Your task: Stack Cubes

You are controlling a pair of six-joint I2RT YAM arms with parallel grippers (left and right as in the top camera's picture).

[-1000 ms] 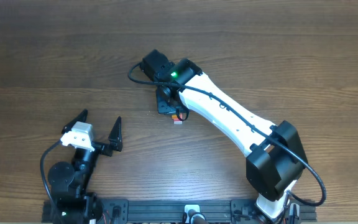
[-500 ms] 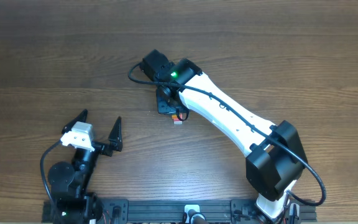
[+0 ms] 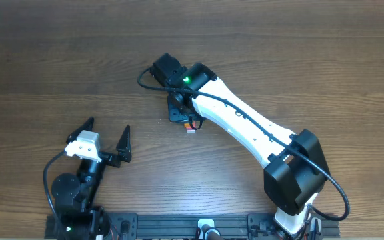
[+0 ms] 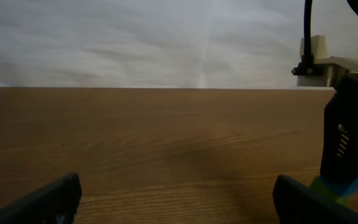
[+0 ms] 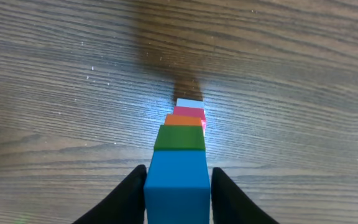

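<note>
Top view, from the left: the left gripper [image 3: 107, 135] sits near its own base, jaws spread wide with nothing between them. Near the middle of the wooden table [image 3: 325, 60], the right gripper [image 5: 178, 174] is opening its jaws on both sides of the blue cube [image 5: 177, 193]. That cube tops the stack of cubes [image 5: 179, 138], with green, orange, pink and a pale one beneath.

Five cubes in one upright column on wood tabletop [image 5: 55, 74], near its middle. From top down: blue cube [image 5: 177, 186], green cube [image 5: 179, 138], orange cube [image 5: 184, 120], pink-red cube [image 5: 188, 111], white cube [image 5: 190, 103] at base. Sides roughly aligned. Blue cube between opening fingers of right gripper [image 5: 177, 177], directly over green cube; contact between them unclear
</note>
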